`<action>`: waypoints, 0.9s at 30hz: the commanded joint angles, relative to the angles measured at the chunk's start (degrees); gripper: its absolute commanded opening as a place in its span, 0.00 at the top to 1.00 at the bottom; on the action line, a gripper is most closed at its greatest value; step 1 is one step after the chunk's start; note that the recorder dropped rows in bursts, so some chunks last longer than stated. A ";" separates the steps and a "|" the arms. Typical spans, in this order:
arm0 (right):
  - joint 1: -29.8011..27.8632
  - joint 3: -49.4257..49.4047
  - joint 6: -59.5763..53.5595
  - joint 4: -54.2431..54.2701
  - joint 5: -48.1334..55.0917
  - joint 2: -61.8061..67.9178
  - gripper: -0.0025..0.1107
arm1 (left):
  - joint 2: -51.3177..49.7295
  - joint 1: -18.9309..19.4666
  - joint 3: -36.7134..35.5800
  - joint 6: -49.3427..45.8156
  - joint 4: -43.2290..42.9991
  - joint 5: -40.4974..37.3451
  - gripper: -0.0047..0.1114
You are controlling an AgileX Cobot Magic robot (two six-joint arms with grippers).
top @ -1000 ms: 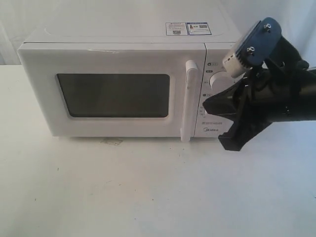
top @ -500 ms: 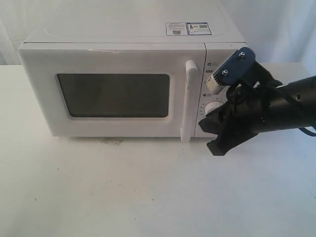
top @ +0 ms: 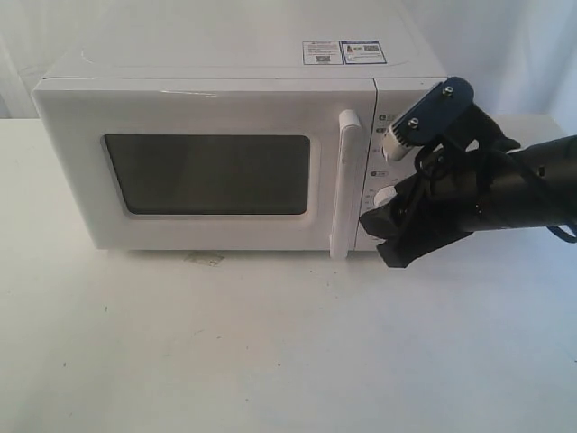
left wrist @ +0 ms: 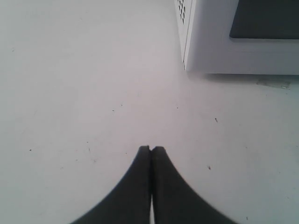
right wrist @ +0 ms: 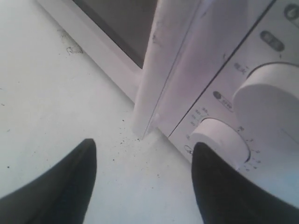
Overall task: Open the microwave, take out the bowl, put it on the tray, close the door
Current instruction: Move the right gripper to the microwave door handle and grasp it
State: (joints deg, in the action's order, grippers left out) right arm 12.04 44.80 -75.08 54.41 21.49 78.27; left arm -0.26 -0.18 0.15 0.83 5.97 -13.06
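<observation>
Standing shut at the far middle of the white table point(top: 270, 361), the microwave point(top: 216, 90) hides the bowl behind its dark window. The door point(top: 90, 171) has a bar handle point(top: 345, 185) just left of the right gripper point(top: 379, 239), whose fingers are wide apart and empty by the lower knob point(right wrist: 219, 142). Bare tabletop lies near and left. The left gripper point(left wrist: 151, 150), fingers together, hangs over it.

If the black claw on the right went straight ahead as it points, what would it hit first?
Most likely the lower end of the door handle, straight ahead of the open right gripper. The lower knob sits close beside, so depth leaves some doubt.
</observation>
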 commanded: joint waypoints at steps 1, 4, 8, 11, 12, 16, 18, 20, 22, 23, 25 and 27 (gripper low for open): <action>0.23 0.49 -8.23 7.79 0.69 -0.07 0.48 | 0.26 -0.34 -0.15 0.14 0.22 -0.26 0.96; 0.23 0.76 -15.79 13.22 1.92 -0.07 0.48 | 0.26 -0.34 -0.15 0.14 0.22 -0.26 0.96; 0.23 0.76 -22.87 18.45 1.92 -0.07 0.48 | 0.26 -0.34 -0.15 0.14 0.22 -0.26 0.96; 0.23 0.76 -27.55 22.43 2.01 0.03 0.48 | 0.26 -0.34 -0.15 0.14 0.22 -0.26 0.96; 0.23 0.98 -28.73 23.44 2.01 0.15 0.48 | 0.26 -0.34 -0.15 0.14 0.22 -0.26 0.96; 0.23 2.52 -30.08 24.85 2.42 1.23 0.48 | 0.26 -0.34 -0.15 0.14 0.22 -0.26 0.96; 0.23 3.75 -30.08 24.83 2.63 2.71 0.48 | 0.26 -0.34 -0.15 0.14 0.22 -0.26 0.96; 0.23 4.82 -31.20 24.83 2.63 4.53 0.48 | 0.26 -0.34 -0.15 0.14 0.22 -0.26 0.96; 0.23 6.00 -31.55 24.83 3.59 6.24 0.52 | 0.26 -0.34 -0.15 0.14 0.22 -0.26 0.96; 0.23 6.15 -31.65 24.83 4.17 6.59 0.53 | 0.26 -0.34 -0.15 0.14 0.22 -0.26 0.96; 0.23 7.12 -31.77 24.83 5.01 8.27 0.58 | 0.26 -0.34 -0.15 0.14 0.22 -0.26 0.96; 0.23 7.94 -31.77 25.09 6.45 9.02 0.59 | 0.26 -0.34 -0.15 0.14 0.22 -0.26 0.96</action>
State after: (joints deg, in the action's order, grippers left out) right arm 12.04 51.82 -106.13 78.96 26.10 86.60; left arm -0.26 -0.18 0.15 0.83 5.97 -13.06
